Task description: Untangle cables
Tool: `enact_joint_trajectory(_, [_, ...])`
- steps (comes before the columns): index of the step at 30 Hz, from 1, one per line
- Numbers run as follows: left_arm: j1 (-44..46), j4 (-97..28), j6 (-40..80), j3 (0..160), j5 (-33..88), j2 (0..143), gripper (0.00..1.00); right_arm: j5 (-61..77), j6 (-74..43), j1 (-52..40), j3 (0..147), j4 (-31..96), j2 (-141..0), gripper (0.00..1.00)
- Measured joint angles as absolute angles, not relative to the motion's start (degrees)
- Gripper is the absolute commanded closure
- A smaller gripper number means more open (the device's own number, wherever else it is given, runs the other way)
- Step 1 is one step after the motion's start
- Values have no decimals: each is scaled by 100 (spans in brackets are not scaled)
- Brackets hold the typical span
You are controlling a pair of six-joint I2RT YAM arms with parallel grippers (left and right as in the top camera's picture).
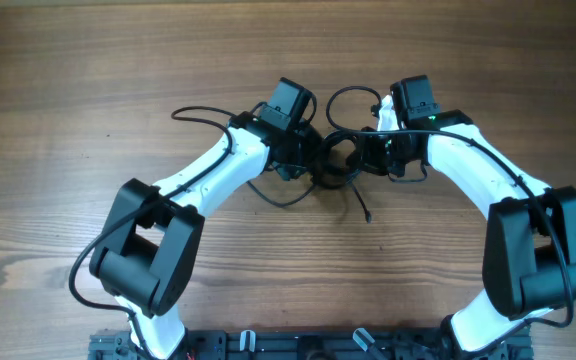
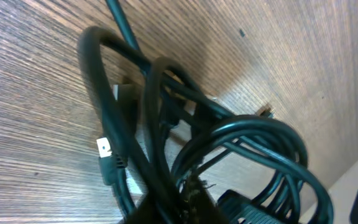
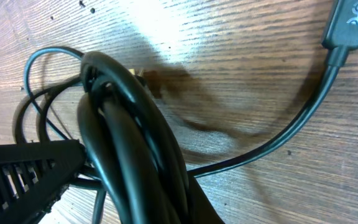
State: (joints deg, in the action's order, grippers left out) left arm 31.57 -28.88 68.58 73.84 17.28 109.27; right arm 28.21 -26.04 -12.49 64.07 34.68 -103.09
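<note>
Early stage, by the look of it. Cables (image 1: 336,158) bunched in one clump mid-table (image 1: 68,80), btwn the two grippers. Strands crossed and looped over each other in both wrist views; no cord lying separate yet. Loose: one tail w/ a plug (image 1: 368,216) toward the robot's base. So approx. everything left to do: draw each cord out of the clump, lay apart.

Long axis of clump approx. left–right in the overhead view, spanning gripper to gripper. Free tail pointing back at the base.

Right gripper (image 1: 370,152): fingers together, clamped on the clump as far as can be judged, thick bundle running out of the bottom of its wrist view. Left gripper (image 1: 306,165): right at the clump, fingers hidden under cords, so cannot tell if apart or together.
</note>
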Motion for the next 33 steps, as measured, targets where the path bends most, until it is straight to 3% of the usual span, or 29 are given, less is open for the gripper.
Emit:
enact_joint_trajectory(8, [2891, -2571, 6340, 7378, 2143, 10801, 96, 2539, -2864, -1253, 6399, 3500, -10309, 96])
enact_joint_trajectory(14, [1542, -2626, 6114, 7345, 4007, 9275, 96, 2707, -2932, -1328, 6466, 3280, -10307, 96])
enact_joint_trajectory(25, [-539, -2003, 6751, 7159, 6449, 9126, 96, 3391, -2838, -1459, 6580, 2976, -10197, 96])
enact_joint_trajectory(30, [-1028, -2182, 6539, 7150, 6866, 9126, 96, 3933, -2550, -1424, 6606, 2952, -10145, 96])
enact_joint_trajectory(33, [-1212, -2980, 5791, 7150, 6493, 9126, 96, 4209, -2086, -1166, 6549, 3081, -10145, 96])
